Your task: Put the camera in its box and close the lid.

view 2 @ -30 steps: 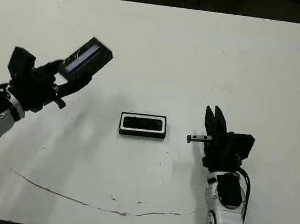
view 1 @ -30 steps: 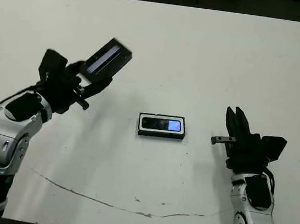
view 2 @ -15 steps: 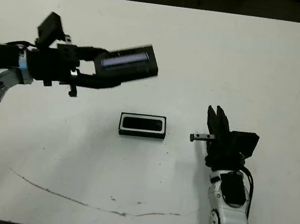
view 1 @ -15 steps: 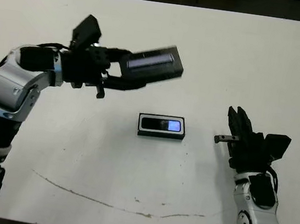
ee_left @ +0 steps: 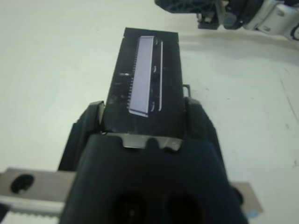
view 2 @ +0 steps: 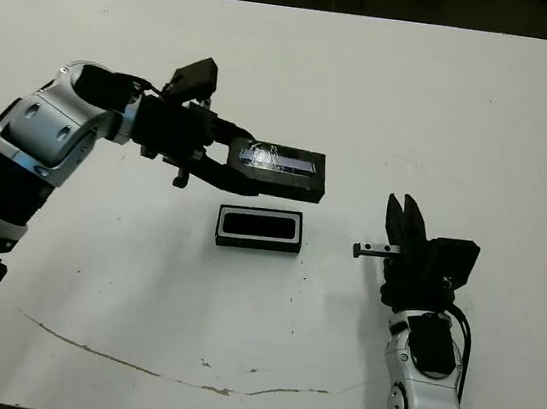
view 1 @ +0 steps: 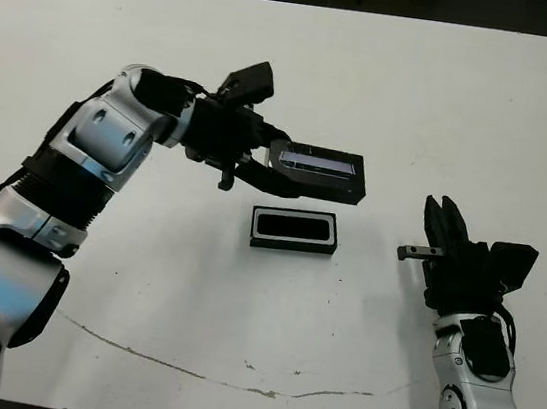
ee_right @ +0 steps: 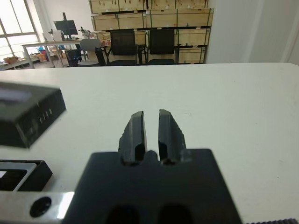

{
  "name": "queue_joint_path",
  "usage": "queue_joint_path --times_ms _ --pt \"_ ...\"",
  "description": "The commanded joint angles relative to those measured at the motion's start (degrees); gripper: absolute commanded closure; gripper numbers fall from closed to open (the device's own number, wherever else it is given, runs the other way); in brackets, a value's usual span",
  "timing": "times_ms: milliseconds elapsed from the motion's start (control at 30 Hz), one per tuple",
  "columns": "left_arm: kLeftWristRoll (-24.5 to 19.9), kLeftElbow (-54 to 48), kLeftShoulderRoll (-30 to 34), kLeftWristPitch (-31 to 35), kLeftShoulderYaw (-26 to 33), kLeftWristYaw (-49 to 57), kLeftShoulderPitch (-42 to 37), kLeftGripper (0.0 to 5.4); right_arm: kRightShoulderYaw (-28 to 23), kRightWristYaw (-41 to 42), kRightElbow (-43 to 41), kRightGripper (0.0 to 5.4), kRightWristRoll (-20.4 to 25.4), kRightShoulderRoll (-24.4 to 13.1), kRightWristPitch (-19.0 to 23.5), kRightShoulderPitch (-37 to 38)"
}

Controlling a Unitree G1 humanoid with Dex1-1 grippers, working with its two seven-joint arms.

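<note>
The box (view 1: 255,225), a shallow black tray with a white lining, lies mid-table with the slim black camera (view 1: 295,229) resting inside it. My left gripper (view 1: 273,168) is shut on one end of the lid (view 1: 320,171), a black cover with a silvery strip (ee_left: 144,74). The lid hangs level just above the box's far edge, reaching a little past it to the right. My right gripper (view 1: 443,221) stands upright to the right of the box, slightly open with nothing in it (ee_right: 151,114). The right wrist view shows the lid (ee_right: 25,119) over a corner of the box (ee_right: 21,173).
A thin dark crack line (view 1: 230,378) runs across the table near its front edge. The white table (view 1: 419,93) stretches wide behind the box. Chairs and stacked crates (ee_right: 149,28) stand beyond the far edge.
My left arm has swung the lid from the far left to just above the box and turned it level. The right gripper has barely moved.
</note>
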Motion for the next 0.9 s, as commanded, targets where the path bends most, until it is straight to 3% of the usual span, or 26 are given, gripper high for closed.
queue_joint_path --times_ms 33,233,667,833,900 --pt "0.8 1.6 -1.0 -1.1 -0.9 -1.6 0.6 3.53 0.0 -0.7 0.7 5.4 -0.7 0.1 0.8 1.3" --pt "3.0 0.7 -0.9 -4.5 -2.0 -2.4 2.8 3.53 0.4 -0.5 1.0 5.4 -0.5 0.5 0.2 1.6" --pt "8.6 -5.4 2.8 1.9 -5.1 -1.7 4.8 3.53 0.6 0.1 2.1 5.4 0.3 1.3 -0.7 1.7" --pt "10.0 -5.7 3.2 2.5 -6.3 -1.7 4.9 3.53 0.7 -0.5 1.3 5.4 0.4 1.9 0.7 2.0" --pt "10.5 -6.1 3.2 3.4 -6.7 -1.4 4.9 3.53 0.6 0.3 2.4 5.4 0.7 1.9 -0.9 1.9"
